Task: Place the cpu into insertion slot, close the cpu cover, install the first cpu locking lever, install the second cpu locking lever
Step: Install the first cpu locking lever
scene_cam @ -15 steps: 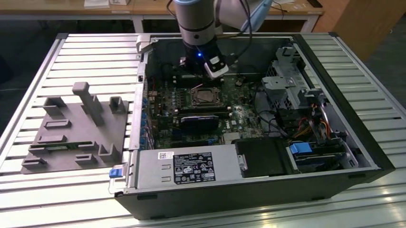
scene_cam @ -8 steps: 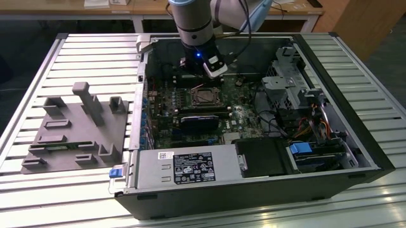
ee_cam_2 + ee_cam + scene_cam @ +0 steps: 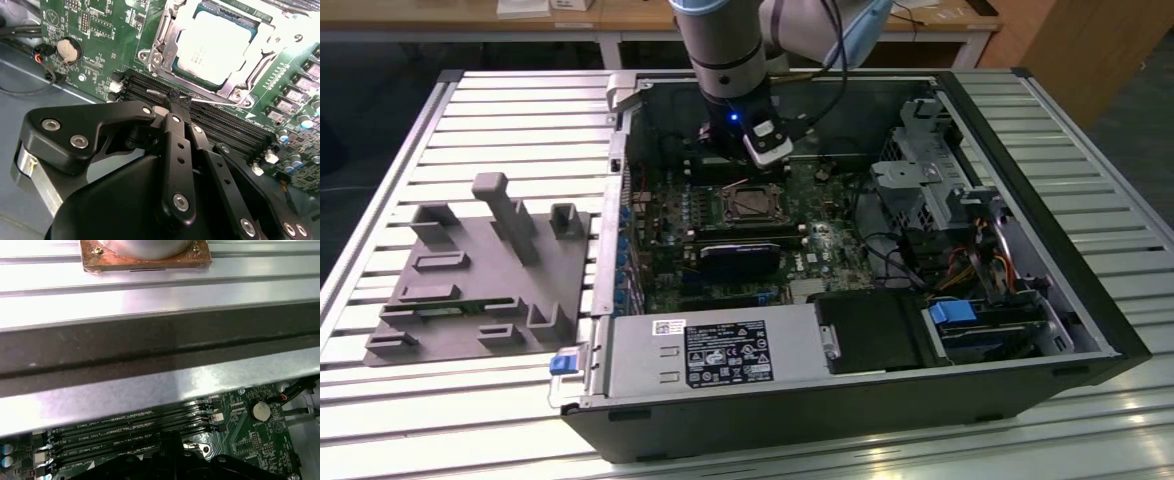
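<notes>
**Q:** Where is the cpu [image 3: 220, 45] sitting?

**A:** It is lying in the slot [image 3: 722, 204] on the green board [image 3: 110, 30]; the board is sitting inside an open case [image 3: 1067, 330], which is resting on a slatted table [image 3: 494, 120]; the cover [image 3: 169, 31] is lying flat over the cpu's edges, and the silvery top is showing through its window.

**Q:** And what is the gripper [image 3: 177, 103] doing?

**A:** In the exterior view the arm [image 3: 720, 50] is standing over the case, with the gripper hanging just beside the slot; in the second wrist view the black fingers [image 3: 173, 145] are meeting at their tips, drawn narrow; they are pinching a thin silvery lever [image 3: 215, 102]; that lever is running along the slot's edge, between the slot and the long black memory slots [image 3: 150, 86].

**Q:** What else is showing around it?

**A:** A round coin battery [image 3: 69, 50] is sitting on the board, well apart from the slot; a power supply [image 3: 720, 355] is lying at the near end of the case in the exterior view; a grey fixture [image 3: 480, 270] is resting on the table at the exterior view's left, beside the case.
</notes>
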Controlling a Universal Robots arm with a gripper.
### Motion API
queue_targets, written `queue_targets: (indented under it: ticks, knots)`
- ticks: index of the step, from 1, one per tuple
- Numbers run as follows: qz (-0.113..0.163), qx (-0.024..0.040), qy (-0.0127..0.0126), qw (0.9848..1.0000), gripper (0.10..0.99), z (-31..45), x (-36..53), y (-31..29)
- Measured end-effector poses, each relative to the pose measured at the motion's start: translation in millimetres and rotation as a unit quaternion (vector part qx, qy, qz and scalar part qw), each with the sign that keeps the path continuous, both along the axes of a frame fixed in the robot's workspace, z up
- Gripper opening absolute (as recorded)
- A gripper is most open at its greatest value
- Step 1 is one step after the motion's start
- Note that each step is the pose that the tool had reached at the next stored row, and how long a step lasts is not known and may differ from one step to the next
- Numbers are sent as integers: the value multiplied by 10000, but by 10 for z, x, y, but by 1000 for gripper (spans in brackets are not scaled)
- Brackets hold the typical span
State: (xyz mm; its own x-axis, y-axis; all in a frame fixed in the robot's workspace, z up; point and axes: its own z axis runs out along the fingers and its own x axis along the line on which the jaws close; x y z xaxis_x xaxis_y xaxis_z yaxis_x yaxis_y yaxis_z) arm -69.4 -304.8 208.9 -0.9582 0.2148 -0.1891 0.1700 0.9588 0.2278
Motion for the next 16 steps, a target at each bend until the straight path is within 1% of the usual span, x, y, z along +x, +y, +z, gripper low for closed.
queue_targets:
  ticks: [5,11,13,16]
  knots:
    - [-208,-1,-2,9998,106,-17,-2,13]
    - [-297,-7,-5,9996,106,-31,-9,41]
    - [-321,-25,-7,9995,106,-37,-9,41]
    - [-349,-67,-14,9994,106,-50,-9,42]
